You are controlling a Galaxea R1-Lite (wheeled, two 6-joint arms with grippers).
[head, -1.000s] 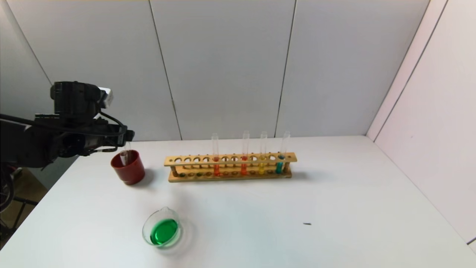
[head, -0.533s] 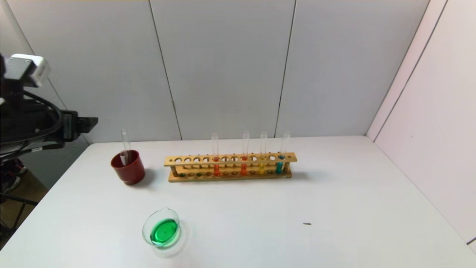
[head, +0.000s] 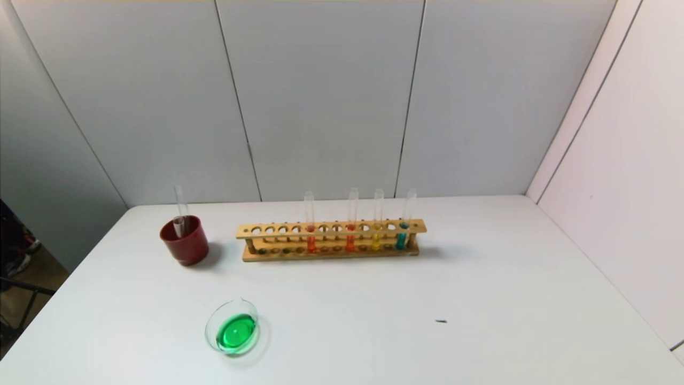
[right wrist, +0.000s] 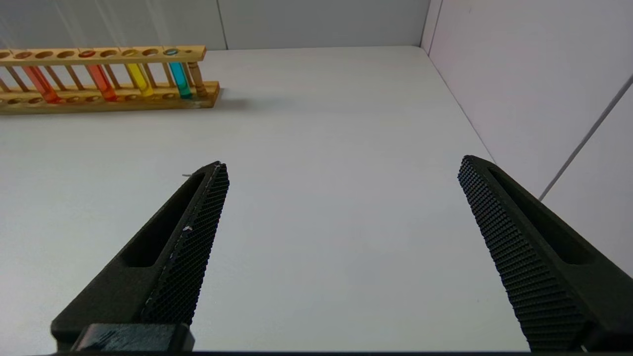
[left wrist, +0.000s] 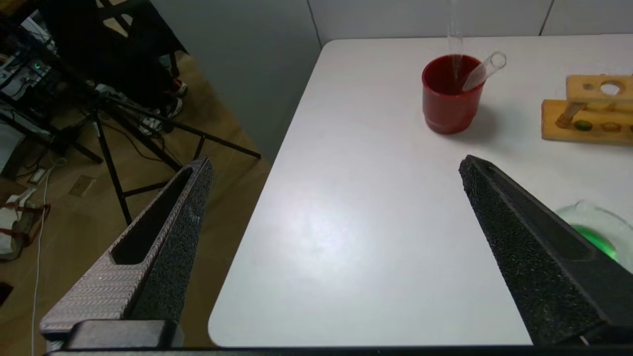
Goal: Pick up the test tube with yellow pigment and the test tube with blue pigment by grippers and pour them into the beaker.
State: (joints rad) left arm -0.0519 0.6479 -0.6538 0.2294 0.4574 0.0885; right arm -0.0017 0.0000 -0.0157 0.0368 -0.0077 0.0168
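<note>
The left gripper has drawn back from the red cup and left the head view altogether; a second ago it hung just over the cup's rim, with one of its fingers to each side of a tube. Now its fingers are spread wide and grip nothing, poised above the bench's left edge. Two empty tubes lean in the cup, well ahead of those fingers (one nearly upright, the other tilted toward the rack). The beaker with green liquid sits just beside the inner finger, partly hidden behind it in the wrist view.

The right gripper is parked low over the bench's right part, fingers likewise wide apart and empty.

Far ahead of the right fingers and toward the bench's middle stands the wooden rack. It holds the test tube with yellow pigment and, at the rack's end nearest those fingers, the test tube with blue pigment, beside two orange-red tubes.

The bench is plain white, with grey panel walls behind and a pale wall close on the right. Past its left edge lie a wooden floor and a black tripod. Bare bench stretches between the right fingers and the rack, save for a small dark speck.
</note>
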